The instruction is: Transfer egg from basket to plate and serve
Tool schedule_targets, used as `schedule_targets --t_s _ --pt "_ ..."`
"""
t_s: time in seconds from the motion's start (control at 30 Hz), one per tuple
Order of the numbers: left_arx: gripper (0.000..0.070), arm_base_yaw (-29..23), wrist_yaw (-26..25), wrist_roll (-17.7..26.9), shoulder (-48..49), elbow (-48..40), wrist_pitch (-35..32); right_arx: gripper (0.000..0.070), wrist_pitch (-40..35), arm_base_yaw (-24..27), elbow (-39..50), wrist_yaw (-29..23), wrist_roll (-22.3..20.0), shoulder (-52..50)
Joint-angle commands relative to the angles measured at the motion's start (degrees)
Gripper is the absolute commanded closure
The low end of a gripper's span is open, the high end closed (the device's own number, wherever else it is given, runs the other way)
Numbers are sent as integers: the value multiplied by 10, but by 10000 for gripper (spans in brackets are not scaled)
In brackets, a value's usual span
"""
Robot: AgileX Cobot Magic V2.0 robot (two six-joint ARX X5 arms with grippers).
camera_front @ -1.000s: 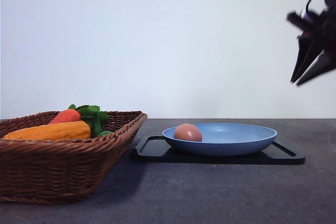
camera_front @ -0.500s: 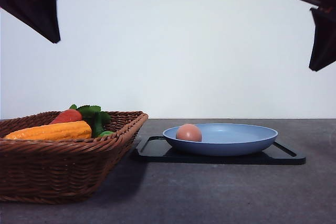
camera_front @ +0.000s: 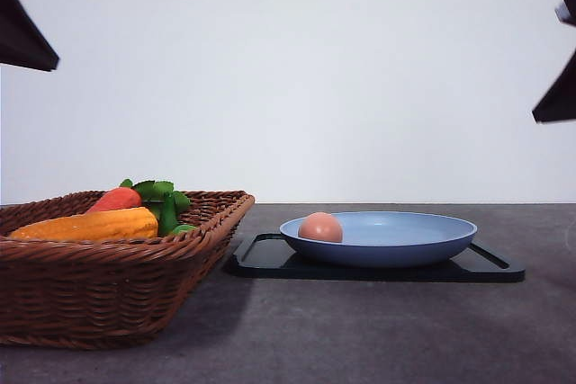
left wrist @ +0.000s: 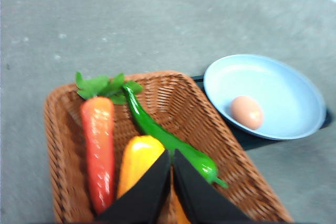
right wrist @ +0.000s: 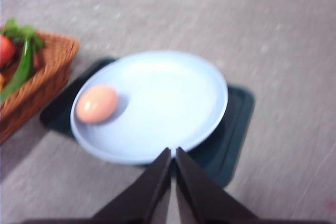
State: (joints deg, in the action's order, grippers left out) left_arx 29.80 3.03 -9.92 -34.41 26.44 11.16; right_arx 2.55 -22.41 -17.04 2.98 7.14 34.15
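The egg (camera_front: 320, 227) lies at the left of the plate (camera_front: 405, 242), lower centre of the front view, well below both near-closed, empty grippers, the right gripper (right wrist: 172, 190) nearer.

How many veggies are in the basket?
3, all in the basket: a carrot along one side, a yellow vegetable in the middle, a green pepper beside it. More may hide behind the left gripper.
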Motion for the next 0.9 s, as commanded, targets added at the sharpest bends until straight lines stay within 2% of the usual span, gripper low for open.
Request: schedule_targets --t_s 0.0,0.07,0.2,0.57,0.67,0.7,0.8,0.87 --pt "700 5 0 -31 8 5 2 700 -12 -3 -3 0 15 1" --pt "700 6 0 -49 18 6 18 700 -14 -3 -3 -1 14 1" --pt "700 5 0 -49 22 6 17 700 -15 -3 -3 0 29 1" --pt "700 6 0 -49 23 6 9 700 -17 -3 -3 -1 29 1" --pt "700 5 0 -47 50 6 17 700 -17 -3 -3 -1 29 1" --pt "700 3 0 -41 72 6 23 700 -17 -3 -3 -1 29 1" --pt "700 -7 0 31 148 6 30 700 -17 -3 -3 -1 29 1" --pt "700 -24 0 61 194 2 29 700 -17 -3 -3 -1 29 1"
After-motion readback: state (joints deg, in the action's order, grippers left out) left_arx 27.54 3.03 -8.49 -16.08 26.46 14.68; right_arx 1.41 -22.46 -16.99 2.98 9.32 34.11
